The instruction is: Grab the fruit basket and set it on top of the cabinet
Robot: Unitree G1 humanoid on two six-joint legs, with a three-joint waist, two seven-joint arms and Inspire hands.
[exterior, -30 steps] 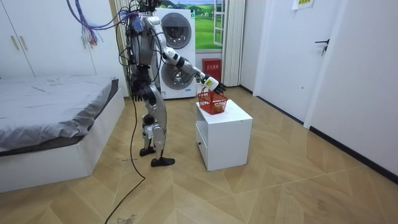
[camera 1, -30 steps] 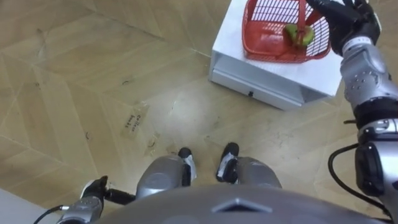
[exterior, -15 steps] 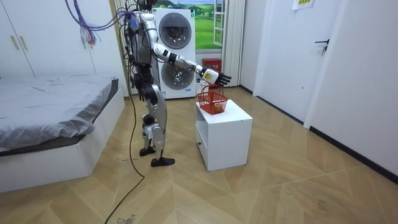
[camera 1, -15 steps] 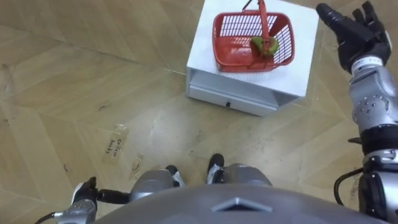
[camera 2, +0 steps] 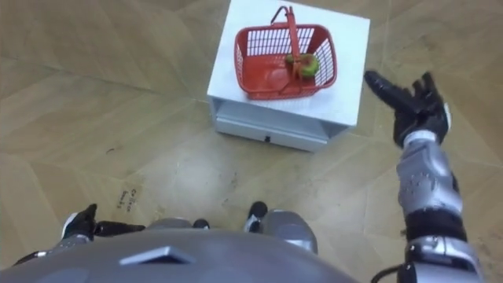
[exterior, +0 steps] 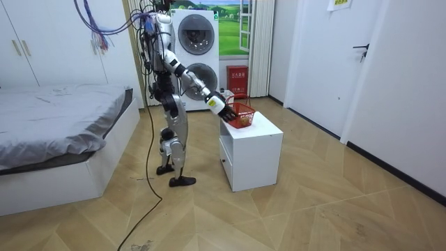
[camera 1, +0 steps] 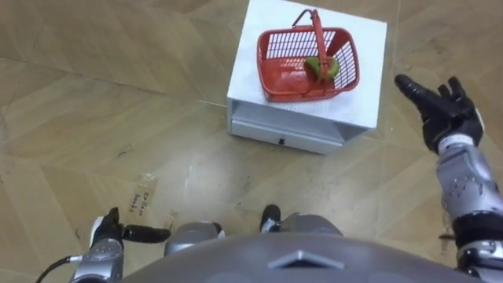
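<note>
Currently: my right hand point(camera 1: 440, 118) is empty, its fingers point(camera 1: 409, 88) straight and spread.
It hangs in the air near the right side of the white cabinet point(camera 1: 365, 86), clear of the fruit basket point(camera 1: 281, 79). Basket: red, standing on the cabinet top, handle point(camera 1: 318, 35) upright, one green fruit point(camera 1: 321, 66) at its right end. My left hand point(camera 1: 106, 240) is low at my side above the wood floor point(camera 1: 94, 94). I stand at the cabinet, a bed point(exterior: 56, 118) and a washing machine point(exterior: 198, 59) nearby.
</note>
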